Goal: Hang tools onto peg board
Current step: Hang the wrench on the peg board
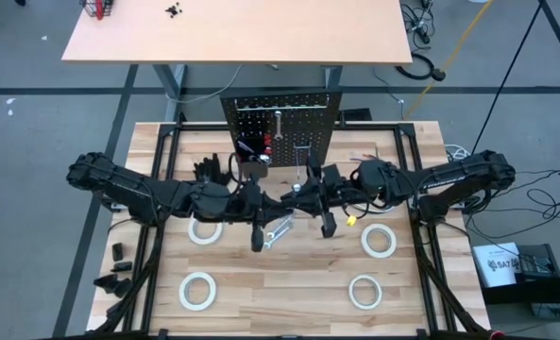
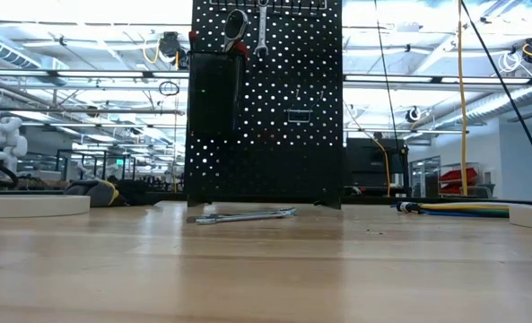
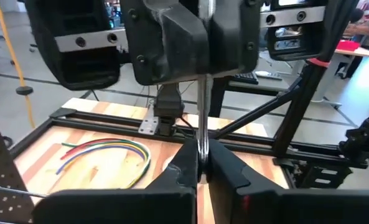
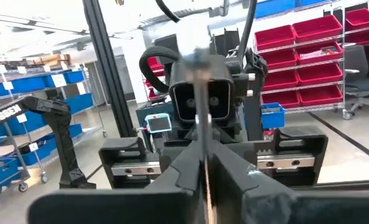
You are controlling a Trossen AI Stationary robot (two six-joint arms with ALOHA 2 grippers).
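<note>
Both arms meet in mid-air just in front of the peg board (image 1: 280, 127), above the middle of the bench (image 1: 289, 316), and both seem to grip one slim silver wrench (image 3: 202, 118). In the left wrist view the left hand (image 3: 198, 168) has its fingers pressed together on the lower end of the shaft; in the right wrist view the right hand (image 4: 206, 168) is likewise clamped on a thin silver bar (image 4: 202, 106) that runs toward the opposite arm, presumably the same tool. This looks like a hand-over. Two more wrenches lie flat on the bench just in front of the peg board's foot, four white tape rolls (image 1: 204, 229) sit further out from the board, and coloured cables (image 3: 106, 152) lie off to one side. The peg board already carries a hung wrench (image 1: 278, 123) and some tools in its black bin (image 2: 213, 94). The main risk, as I judge it, is in the release: if one hand lets go before the other grip is secure, the thin shaft could swivel or drop. If both pull while clamped, the tool may twist out of line, making the hook hard to catch.
</note>
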